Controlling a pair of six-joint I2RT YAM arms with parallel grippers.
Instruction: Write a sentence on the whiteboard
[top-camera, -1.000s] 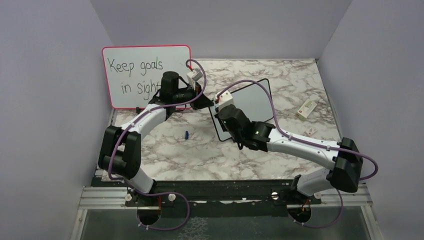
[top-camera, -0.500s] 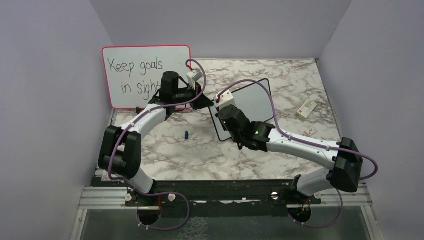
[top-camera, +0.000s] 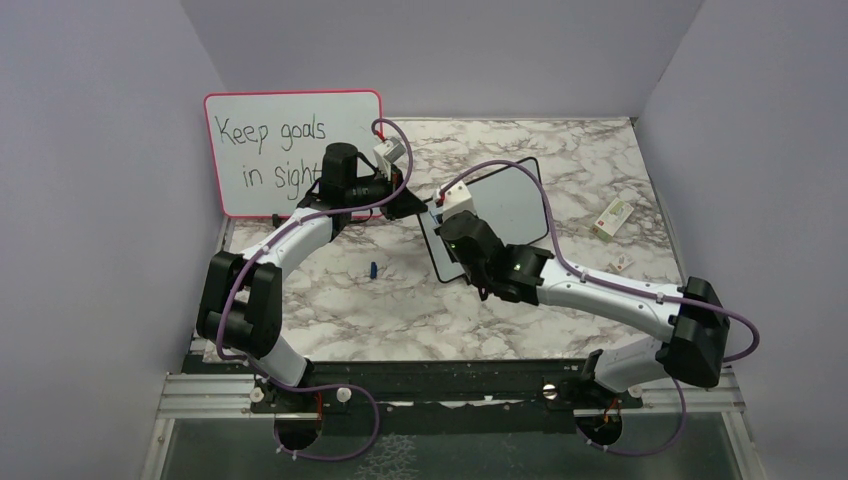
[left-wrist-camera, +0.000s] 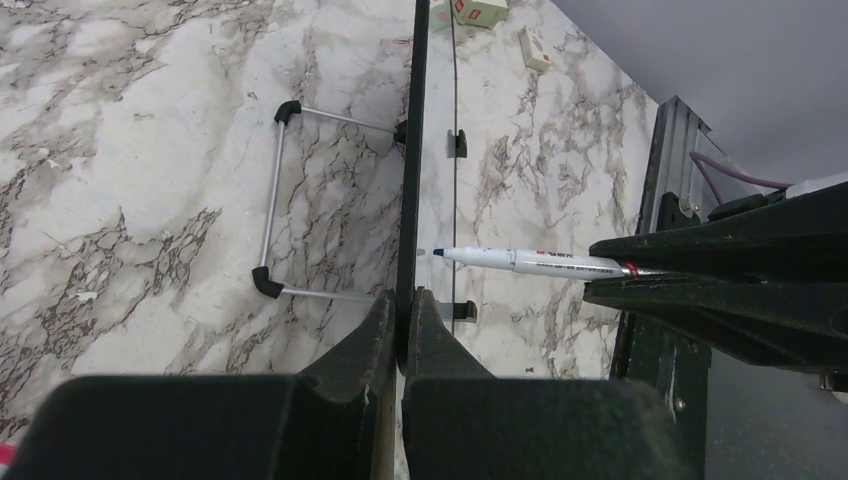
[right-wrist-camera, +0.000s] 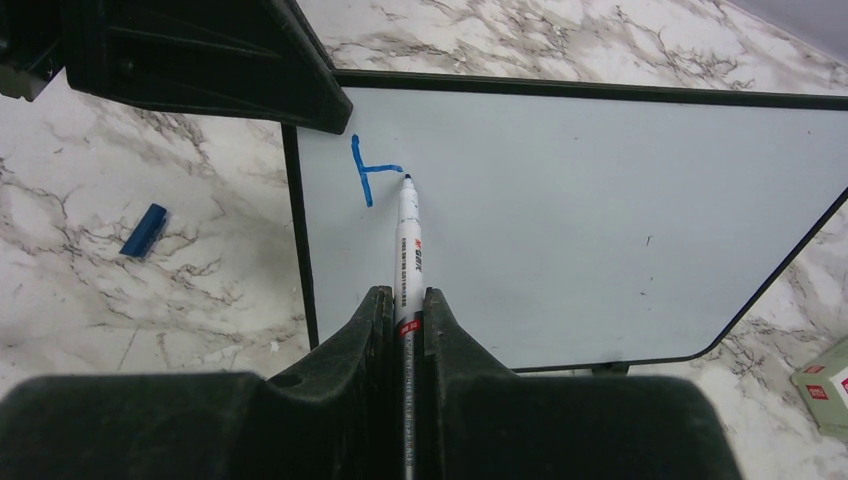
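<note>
The small black-framed whiteboard (top-camera: 512, 200) stands tilted at mid-table; it shows in the right wrist view (right-wrist-camera: 600, 230) and edge-on in the left wrist view (left-wrist-camera: 412, 150). My left gripper (left-wrist-camera: 404, 300) is shut on its left frame edge, also seen from above (top-camera: 408, 205). My right gripper (right-wrist-camera: 403, 295) is shut on a white marker (right-wrist-camera: 408, 240), whose tip touches the board near its upper left. The sentence is only a blue vertical stroke with a short crossbar (right-wrist-camera: 368, 172). The marker also shows in the left wrist view (left-wrist-camera: 530, 262).
The pink-framed board (top-camera: 290, 150) with black handwriting stands at the back left. A blue marker cap (top-camera: 373, 269) lies on the marble in front of it. A small box (top-camera: 612, 215) and a smaller piece (top-camera: 622, 263) lie at the right. The board's wire stand (left-wrist-camera: 275, 190) rests behind it.
My right gripper has shifted slightly to the right along the board with the marker. The left arm and the board have not moved.
</note>
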